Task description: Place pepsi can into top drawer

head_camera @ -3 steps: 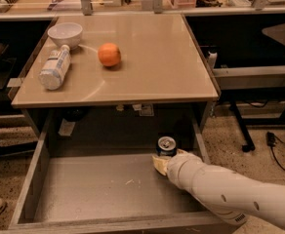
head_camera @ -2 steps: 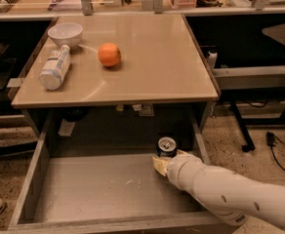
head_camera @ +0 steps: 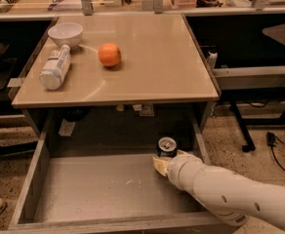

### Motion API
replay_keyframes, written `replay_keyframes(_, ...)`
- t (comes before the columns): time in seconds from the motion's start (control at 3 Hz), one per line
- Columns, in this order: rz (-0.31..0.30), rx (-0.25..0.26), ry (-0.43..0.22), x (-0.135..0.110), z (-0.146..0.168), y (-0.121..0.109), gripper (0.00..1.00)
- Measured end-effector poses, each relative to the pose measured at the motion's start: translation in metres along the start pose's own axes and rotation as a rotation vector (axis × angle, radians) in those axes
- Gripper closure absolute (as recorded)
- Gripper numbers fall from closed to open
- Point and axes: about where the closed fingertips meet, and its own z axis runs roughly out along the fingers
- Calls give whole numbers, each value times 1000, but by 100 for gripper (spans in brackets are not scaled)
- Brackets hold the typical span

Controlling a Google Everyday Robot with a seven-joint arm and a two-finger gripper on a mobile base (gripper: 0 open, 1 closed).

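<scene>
The wide, shallow grey wood-grain top drawer [head_camera: 36, 175] stands pulled out below the beige square table [head_camera: 157, 57], and its pale flat bottom is open to the view. The small dark blue pepsi can [head_camera: 166, 147] with a silver top stands upright inside this drawer, in the back right corner, near the right side wall and a little in front of the dark opening under the table. The tool [head_camera: 160, 165], with a yellowish tip, is also inside the drawer, low over the bottom and directly against the front lower part of the can. The tool is spread, not pressed together, but if it is pinching the can, I cannot tell, because the thick white round arm [head_camera: 230, 191] that comes in from the lower right corner covers most of it. On the table, at the back left, stands a white round bowl [head_camera: 65, 33]. Just in front of it lies a white plastic bottle [head_camera: 54, 68] on its side. A round orange fruit [head_camera: 109, 54] sits to the right of the bottle, well apart from the can.
</scene>
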Motion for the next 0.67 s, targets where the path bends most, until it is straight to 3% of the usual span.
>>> replay_keyframes(0.67, 0, 0, 0, 0, 0, 0, 11)
